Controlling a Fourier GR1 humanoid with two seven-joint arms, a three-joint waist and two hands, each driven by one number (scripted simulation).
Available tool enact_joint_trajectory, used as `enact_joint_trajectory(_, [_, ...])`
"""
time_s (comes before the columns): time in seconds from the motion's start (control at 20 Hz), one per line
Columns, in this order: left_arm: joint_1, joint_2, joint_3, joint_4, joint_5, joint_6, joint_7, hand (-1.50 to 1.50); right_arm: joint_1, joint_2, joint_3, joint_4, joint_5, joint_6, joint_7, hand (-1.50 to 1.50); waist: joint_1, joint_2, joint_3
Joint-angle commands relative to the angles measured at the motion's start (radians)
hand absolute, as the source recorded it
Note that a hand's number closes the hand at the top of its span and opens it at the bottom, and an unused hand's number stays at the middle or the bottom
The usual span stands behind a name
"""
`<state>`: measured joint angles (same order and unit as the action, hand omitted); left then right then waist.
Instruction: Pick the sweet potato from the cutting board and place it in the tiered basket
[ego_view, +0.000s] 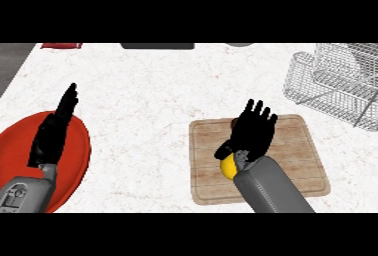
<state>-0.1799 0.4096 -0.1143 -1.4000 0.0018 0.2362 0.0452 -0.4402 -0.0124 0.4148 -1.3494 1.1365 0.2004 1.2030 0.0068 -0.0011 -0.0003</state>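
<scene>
Nearest to me, my two grey forearms come up from the lower edge. My left hand rests over the red plate at the left of the counter, fingers straight and pointing away from me, holding nothing. To the right lies the wooden cutting board, and my right hand hangs over its middle — fingers spread and extended toward the far side, thumb out to the left, not curled round anything. Just beneath my right wrist a yellow rounded object shows on the board, partly hidden by my forearm; I cannot tell what it is. At the far edge of the board, right by my fingertips, a small sliver of dark reddish brown peeks out — that appears to be part of the board, mostly covered by my hand, and I cannot tell whether my fingers touch it. Farther off, at the right, the wire tiered basket stands on the white counter, well apart from the board. Along the far edge sit a red item at the left and a dark flat shape nearer the middle.
</scene>
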Motion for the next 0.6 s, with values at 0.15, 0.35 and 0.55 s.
enact_joint_trajectory(0.15, [-0.01, 0.015, 0.032, -0.005, 0.012, -0.045, 0.011, 0.0, -0.058, 0.012, -0.038, 0.138, -0.032, -0.018, 0.143, -1.5, 0.007, 0.004, 0.0])
enact_joint_trajectory(0.35, [0.02, -0.004, 0.018, -0.06, -0.019, -0.028, 0.021, 0.0, -0.089, 0.012, -0.014, 0.165, -0.08, -0.055, 0.168, -1.5, 0.012, 0.002, 0.001])
enact_joint_trajectory(0.55, [0.016, 0.0, 0.041, -0.018, -0.019, -0.042, -0.004, 0.0, 0.011, 0.012, -0.067, 0.142, -0.085, -0.005, 0.081, 1.5, -0.006, -0.001, 0.0])
